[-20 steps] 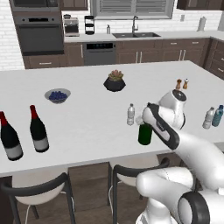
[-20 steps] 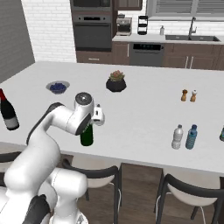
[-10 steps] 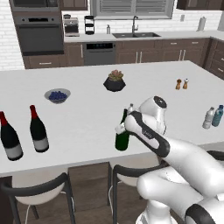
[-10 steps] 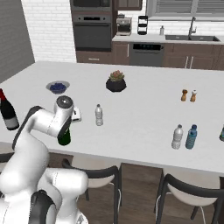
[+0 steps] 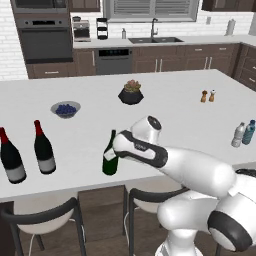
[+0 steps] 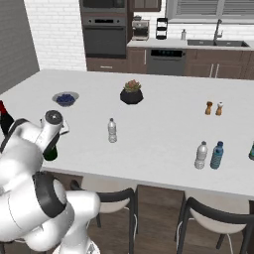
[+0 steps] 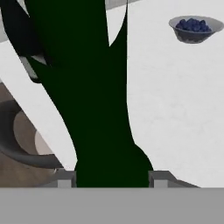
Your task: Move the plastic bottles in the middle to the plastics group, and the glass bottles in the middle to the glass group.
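Gripper (image 5: 114,152): we see it clamped on the green bottle (image 5: 110,159), high up near its shoulder.
Bottle: upright near the counter's (image 5: 165,107) near edge, right of the 2 wine bottles (image 5: 43,151).
Handling: we judge it heavy, stiff, slick, breakable; a body grip suits it.
Remaining: 1 clear bottle (image 6: 112,131) mid-counter.

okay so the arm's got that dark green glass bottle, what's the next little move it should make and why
Probably carry the plain dark-green glass bottle a little further toward the two black red-topped wine bottles, then set it down. The gripper is shut on it, and bare white counter separates it from that glass pair.
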Robot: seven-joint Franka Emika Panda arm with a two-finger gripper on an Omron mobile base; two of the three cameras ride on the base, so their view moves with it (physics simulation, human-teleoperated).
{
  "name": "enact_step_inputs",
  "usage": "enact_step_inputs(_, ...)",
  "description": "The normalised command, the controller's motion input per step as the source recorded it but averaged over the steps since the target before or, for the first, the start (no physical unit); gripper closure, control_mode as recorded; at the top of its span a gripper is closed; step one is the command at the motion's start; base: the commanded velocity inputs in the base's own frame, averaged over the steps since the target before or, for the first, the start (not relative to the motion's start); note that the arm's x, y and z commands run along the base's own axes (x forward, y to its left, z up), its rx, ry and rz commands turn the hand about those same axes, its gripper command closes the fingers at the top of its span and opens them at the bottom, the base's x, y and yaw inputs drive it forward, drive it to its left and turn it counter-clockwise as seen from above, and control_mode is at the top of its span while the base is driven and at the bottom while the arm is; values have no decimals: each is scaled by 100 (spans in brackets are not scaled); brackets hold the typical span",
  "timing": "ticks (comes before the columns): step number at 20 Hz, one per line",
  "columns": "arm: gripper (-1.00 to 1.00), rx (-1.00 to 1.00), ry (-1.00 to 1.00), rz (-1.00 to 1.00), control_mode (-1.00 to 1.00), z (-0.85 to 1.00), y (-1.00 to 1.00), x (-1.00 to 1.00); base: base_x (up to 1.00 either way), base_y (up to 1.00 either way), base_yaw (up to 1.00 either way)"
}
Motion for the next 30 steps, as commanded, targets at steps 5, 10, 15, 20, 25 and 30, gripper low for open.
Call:
enact_step_inputs(5,100,0,0,15,-100,8,96,39,0,0,0)
enact_step_inputs(10,100,0,-1,11,-100,7,61,20,0,0,0)
enact_step_inputs(15,100,-1,-3,5,-100,0,29,22,0,0,0)
enact_step_inputs(20,100,-3,3,0,-100,1,18,53,0,0,0)
enact_step_inputs(25,100,-5,15,0,-100,2,21,55,0,0,0)
enact_step_inputs(30,100,-6,6,0,-100,0,45,37,0,0,0)
